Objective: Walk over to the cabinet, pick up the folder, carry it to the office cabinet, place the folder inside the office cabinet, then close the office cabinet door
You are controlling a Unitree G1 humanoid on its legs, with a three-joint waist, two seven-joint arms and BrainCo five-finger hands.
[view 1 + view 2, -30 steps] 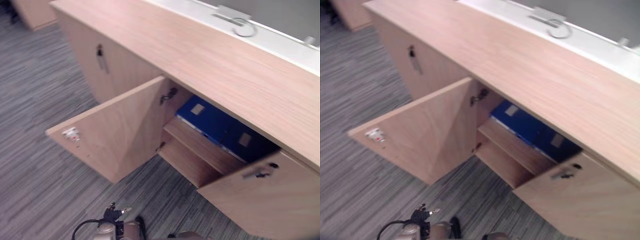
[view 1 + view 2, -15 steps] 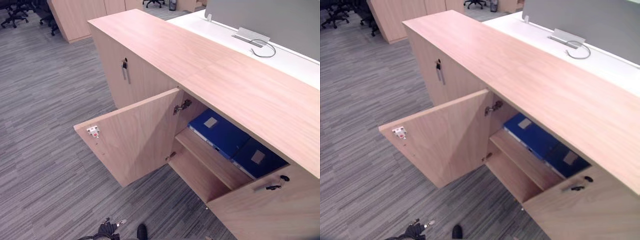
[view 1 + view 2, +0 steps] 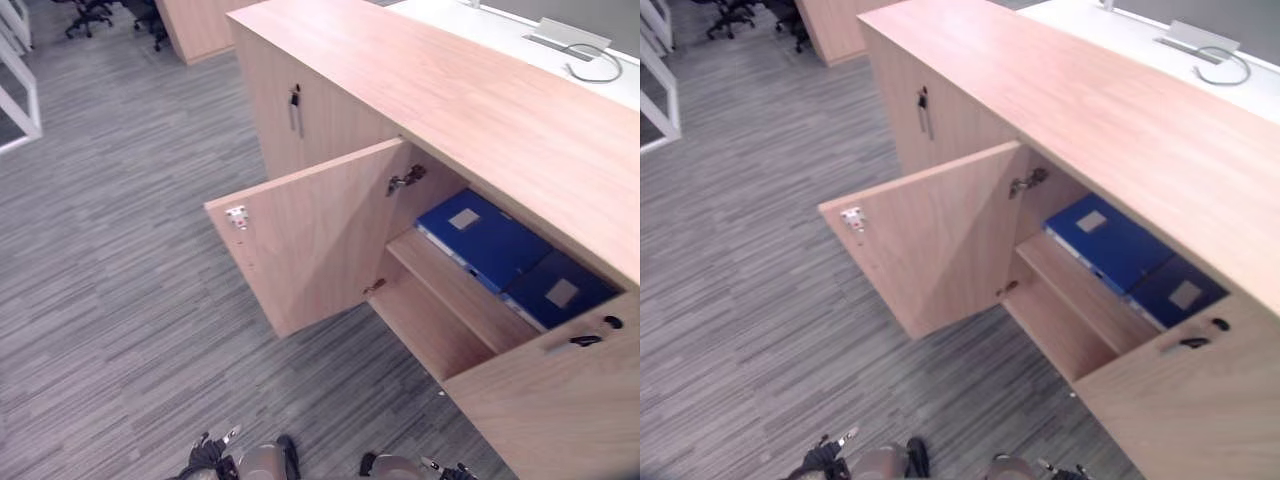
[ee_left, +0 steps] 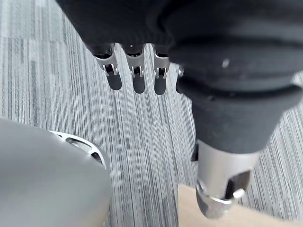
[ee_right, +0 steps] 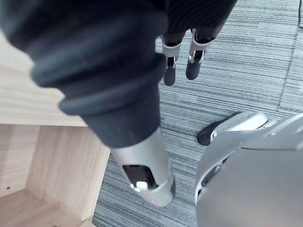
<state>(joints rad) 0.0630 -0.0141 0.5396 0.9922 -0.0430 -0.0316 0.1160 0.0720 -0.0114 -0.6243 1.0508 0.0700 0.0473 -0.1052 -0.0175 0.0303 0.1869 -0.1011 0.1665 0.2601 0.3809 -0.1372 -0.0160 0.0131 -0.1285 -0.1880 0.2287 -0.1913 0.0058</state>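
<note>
Silver-fingered, my left hand [image 4: 138,78] hangs slack and empty. The open door [image 3: 310,235] is at 11 o'clock. Two blue folders lie flat on the shelf [image 3: 450,293] at 1 o'clock, long axes 10-to-4, nearer my equally slack, empty right hand [image 5: 169,72].

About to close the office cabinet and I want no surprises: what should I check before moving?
1. Both blue folders inside: ok, lying flat on the upper shelf.
2. Folders clear of door swing: cannot tell; their front edges sit near the shelf's lip.
3. The left hand free: ok, fingers straight, holding nothing.
4. The right hand free: ok, fingers straight, holding nothing.
5. Doors shut: not ok; the left door stands wide open, the right door is shut.
</note>
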